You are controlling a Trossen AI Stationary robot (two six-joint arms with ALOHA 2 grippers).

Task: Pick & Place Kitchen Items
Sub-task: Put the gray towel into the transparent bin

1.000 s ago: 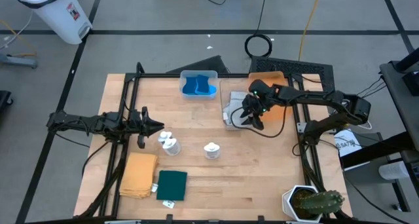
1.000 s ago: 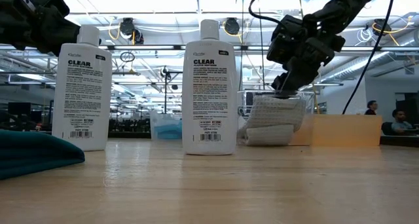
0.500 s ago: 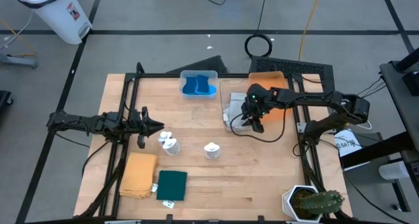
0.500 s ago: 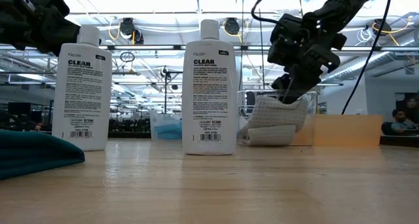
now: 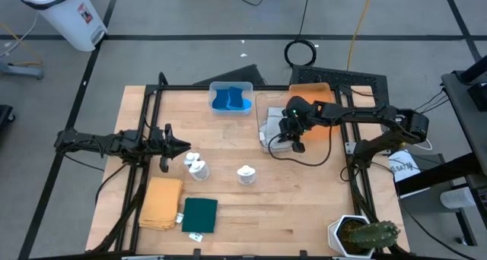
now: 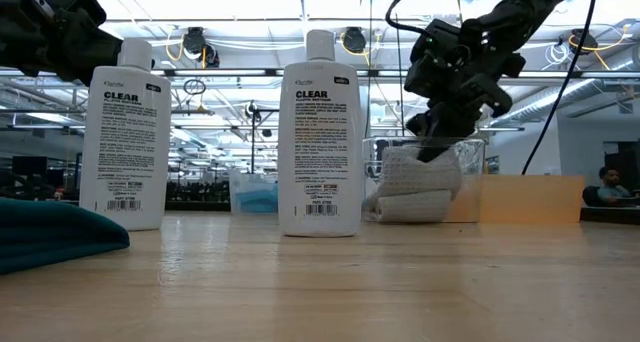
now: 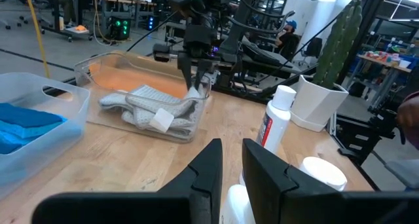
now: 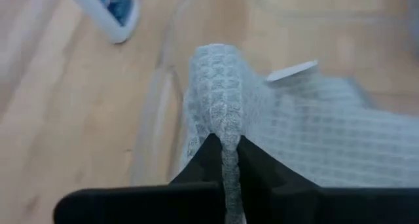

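Observation:
Two grey folded cloths (image 5: 272,128) lie in a clear bin (image 7: 91,65) at the far right of the table. My right gripper (image 5: 292,136) is down on the upper cloth (image 8: 288,126) and shut on it. My left gripper (image 5: 179,146) hovers at the table's left, slightly open and holding nothing, just beyond two white bottles (image 5: 195,163). Another white bottle (image 5: 245,174) stands mid-table. A mustard-yellow cloth (image 5: 162,203) and a dark green cloth (image 5: 200,214) lie flat near the front left. Blue cloth pieces (image 5: 230,99) fill a bin at the far edge. My right gripper pinches a raised fold of the upper grey cloth (image 8: 225,122) between its two fingers (image 8: 201,160). The fingers slant down onto it from above (image 6: 432,150). The cloth is gathered into a ridge at the fingers, and the rest of it lies on the cloth below, in the bin.
An orange tray (image 5: 316,93) sits to the right of the clear bin. A potted cactus (image 5: 365,236) stands at the front right corner. A dark frame (image 5: 152,100) runs around the table's edges. Bare wood lies between the lone bottle and the cactus.
My right gripper has come a little down onto the grey cloths and has shut, taking hold of the upper cloth. The cloth has bunched into a ridge between the fingers while the rest of it stayed in the bin.

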